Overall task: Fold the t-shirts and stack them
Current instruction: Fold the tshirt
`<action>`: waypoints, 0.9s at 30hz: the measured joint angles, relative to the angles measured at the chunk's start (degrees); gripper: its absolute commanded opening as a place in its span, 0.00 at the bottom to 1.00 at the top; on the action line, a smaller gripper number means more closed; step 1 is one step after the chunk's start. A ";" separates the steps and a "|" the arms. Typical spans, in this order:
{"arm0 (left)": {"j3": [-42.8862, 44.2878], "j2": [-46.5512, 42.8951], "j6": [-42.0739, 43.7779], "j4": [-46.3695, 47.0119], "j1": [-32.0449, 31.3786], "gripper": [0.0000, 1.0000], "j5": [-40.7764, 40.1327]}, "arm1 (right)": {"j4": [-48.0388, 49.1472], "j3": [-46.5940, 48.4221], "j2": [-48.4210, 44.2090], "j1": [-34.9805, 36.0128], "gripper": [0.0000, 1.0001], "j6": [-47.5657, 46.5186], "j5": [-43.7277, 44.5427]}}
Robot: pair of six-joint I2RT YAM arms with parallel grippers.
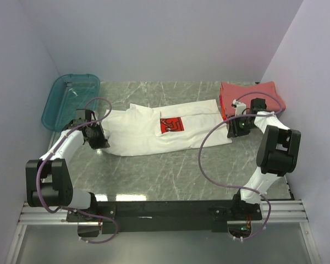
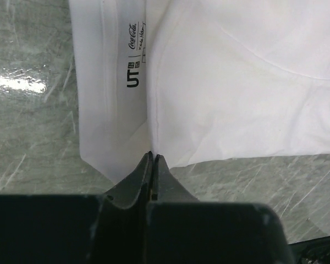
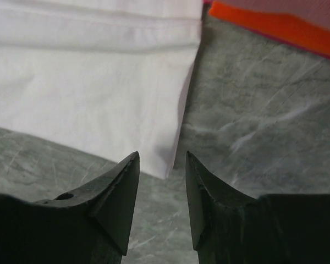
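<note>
A white t-shirt [image 1: 148,132] with a red square chest print [image 1: 171,125] lies folded lengthwise into a long strip across the table's middle. My left gripper [image 1: 100,142] is at its left end by the collar. In the left wrist view that gripper [image 2: 153,155] is shut, its tips pinching the white t-shirt [image 2: 236,82] at a fold line on the near edge. My right gripper [image 1: 231,133] is at the strip's right end. It [image 3: 162,157] stands open, its tips on either side of the hem corner of the white t-shirt [image 3: 88,82]. Folded coral-red t-shirts [image 1: 253,93] are stacked at the back right.
A teal plastic bin [image 1: 66,99] stands at the back left, just behind my left arm. An orange folded edge [image 3: 280,25] of the stack lies close beyond the white hem. Walls enclose the marbled table [image 1: 165,170] on three sides.
</note>
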 measured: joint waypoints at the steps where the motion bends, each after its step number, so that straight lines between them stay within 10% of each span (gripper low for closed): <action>1: 0.02 -0.02 0.07 0.00 0.00 0.01 0.26 | 0.28 0.79 1.07 0.00 0.47 0.39 0.07; 27: 0.04 -1.42 -0.15 0.00 0.00 0.01 3.41 | -0.20 3.65 6.49 0.00 0.33 1.84 -2.01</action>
